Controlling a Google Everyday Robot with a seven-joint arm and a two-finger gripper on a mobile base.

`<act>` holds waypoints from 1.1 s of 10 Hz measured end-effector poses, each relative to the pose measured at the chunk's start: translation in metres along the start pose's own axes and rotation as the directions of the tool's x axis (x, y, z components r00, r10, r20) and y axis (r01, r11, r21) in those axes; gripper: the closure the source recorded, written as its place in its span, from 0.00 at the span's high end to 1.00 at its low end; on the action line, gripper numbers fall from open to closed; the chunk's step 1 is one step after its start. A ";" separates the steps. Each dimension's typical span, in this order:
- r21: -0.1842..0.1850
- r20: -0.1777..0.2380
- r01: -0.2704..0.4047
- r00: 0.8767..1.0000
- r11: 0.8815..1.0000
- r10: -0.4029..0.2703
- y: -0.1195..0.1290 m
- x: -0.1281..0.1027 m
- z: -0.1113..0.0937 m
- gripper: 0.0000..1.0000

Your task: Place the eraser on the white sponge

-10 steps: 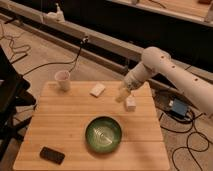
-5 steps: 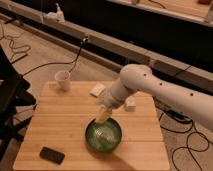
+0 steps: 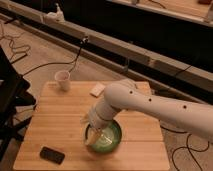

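Note:
The eraser (image 3: 52, 154), a small flat black block, lies near the front left corner of the wooden table (image 3: 55, 117). At the table's back edge, right of the cup, rests the white sponge (image 3: 98, 90), an off-white pad. My gripper (image 3: 94, 134) hangs over the left rim of the green bowl (image 3: 111, 140), open with nothing between its pale fingers. It is to the right of the eraser and a little behind it, well in front of the sponge. My white arm reaches in from the right and hides part of the bowl.
A white cup (image 3: 63, 80) stands at the table's back left. Cables trail over the floor behind the table, and a dark frame stands at the left edge of the view.
My arm has swung from the back right of the table towards the front left, and the gripper now hangs over the bowl's left rim. The eraser, sponge and cup lie as before.

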 end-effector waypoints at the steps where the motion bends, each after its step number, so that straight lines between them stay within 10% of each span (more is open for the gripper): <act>1: -0.001 0.002 0.000 1.000 1.000 0.000 0.000 0.000 0.000 0.63; 11: -0.106 -0.006 0.253 0.967 0.962 -0.255 0.008 -0.095 0.139 0.63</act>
